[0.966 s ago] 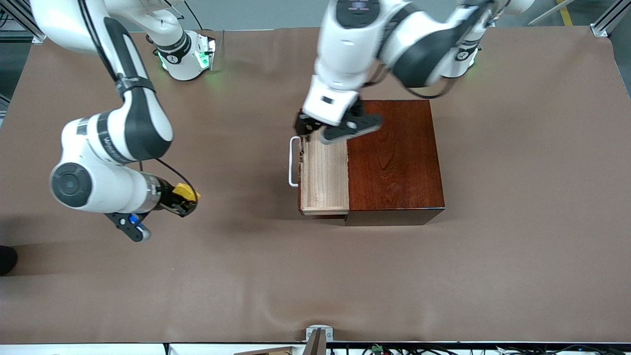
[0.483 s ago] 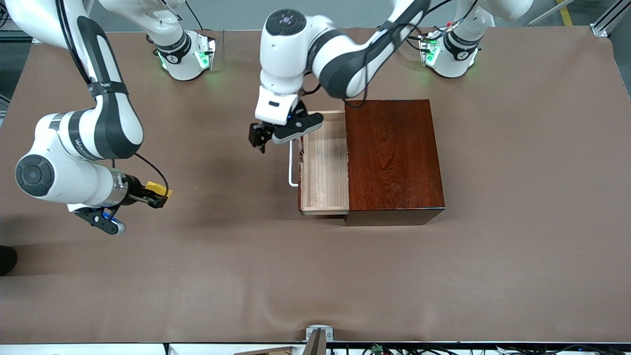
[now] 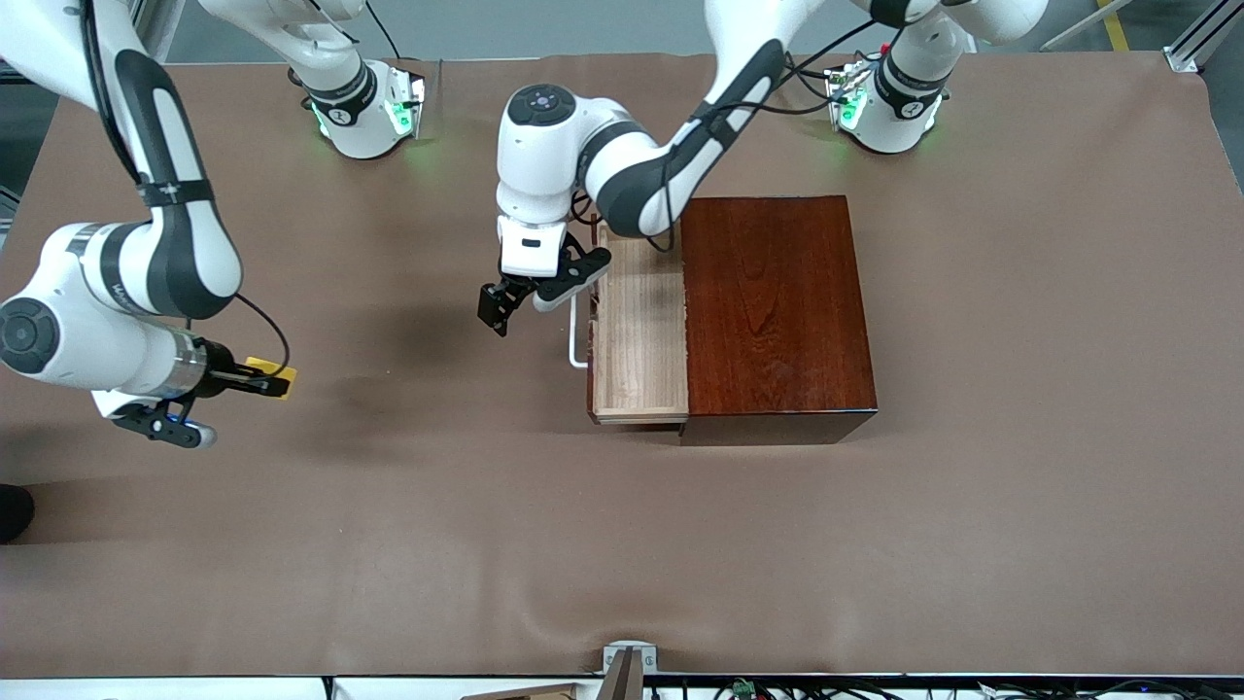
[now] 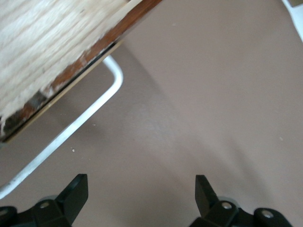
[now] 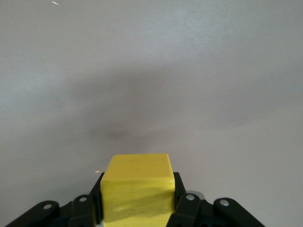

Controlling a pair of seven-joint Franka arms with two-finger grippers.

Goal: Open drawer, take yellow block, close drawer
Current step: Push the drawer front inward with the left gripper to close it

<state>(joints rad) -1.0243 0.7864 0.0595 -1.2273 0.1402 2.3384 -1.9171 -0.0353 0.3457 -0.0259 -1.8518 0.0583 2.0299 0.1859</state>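
The desk, under a brown cover, carries the dark reddish-brown wooden box toward the left arm's end; its drawer stands pulled out toward the right arm's end, pale wood inside with nothing in it, the white bar handle at its front, and box and drawer lie just as they did half a second ago; the left arm, which a second ago hung over the drawer's inside, has swung out past the handle, so that the left gripper now hangs over bare desk just in front of the drawer, its fingers spread wide with nothing between them, the handle and drawer front close by in the left wrist view; the right arm has drawn steadily away toward its own end of the desk, and the right gripper is now over bare desk well apart from the box, its fingers pinching the yellow block from both sides, the block held clear above the cover; lettering on the right arm's dark sleeve is too small to read.
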